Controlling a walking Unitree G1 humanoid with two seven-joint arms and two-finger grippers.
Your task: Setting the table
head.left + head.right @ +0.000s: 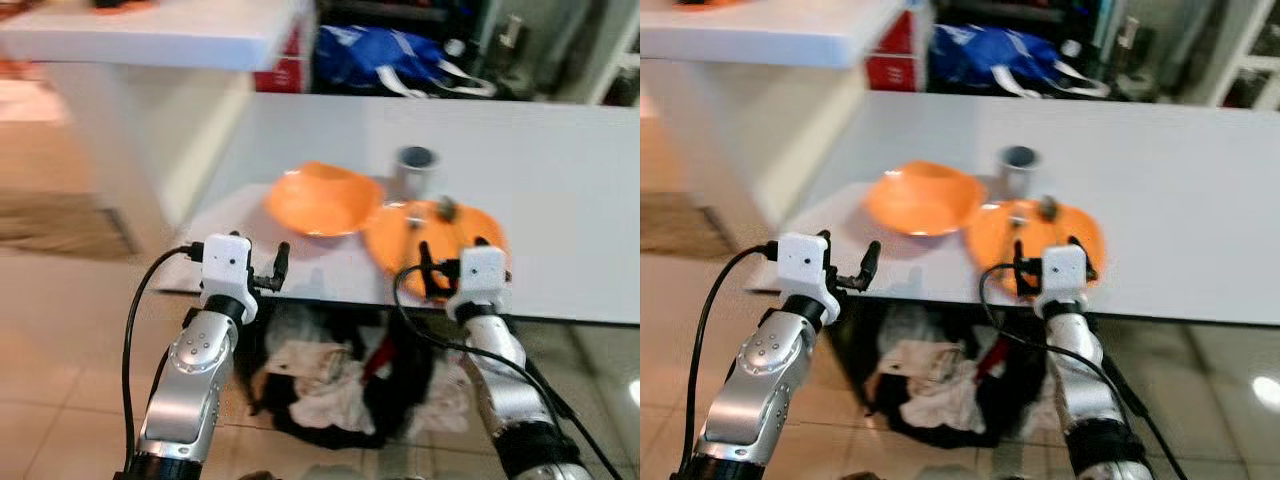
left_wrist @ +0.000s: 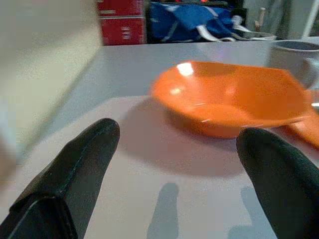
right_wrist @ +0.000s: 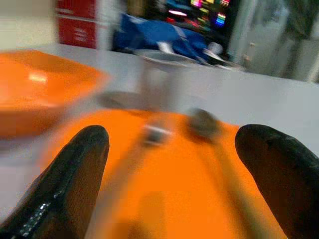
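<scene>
An orange bowl point(image 1: 322, 198) sits near the front edge of the white table point(image 1: 560, 170). To its right lies an orange plate point(image 1: 435, 235) with blurred cutlery point(image 3: 199, 124) on it. A grey cup point(image 1: 415, 170) stands just behind the plate. My left gripper point(image 1: 258, 262) is open at the table's front edge, pointing at the bowl point(image 2: 229, 99) from a short distance, with nothing between its fingers point(image 2: 75, 174). My right gripper point(image 1: 452, 262) is open over the near rim of the plate point(image 3: 164, 189), and its fingers point(image 3: 279, 169) hold nothing.
A white counter point(image 1: 150, 40) stands at the back left. A blue bag point(image 1: 400, 60) and a red box point(image 1: 285, 70) lie behind the table. A heap of clothes point(image 1: 320, 380) lies on the tiled floor under the table's edge. A rug point(image 1: 60, 220) is at the left.
</scene>
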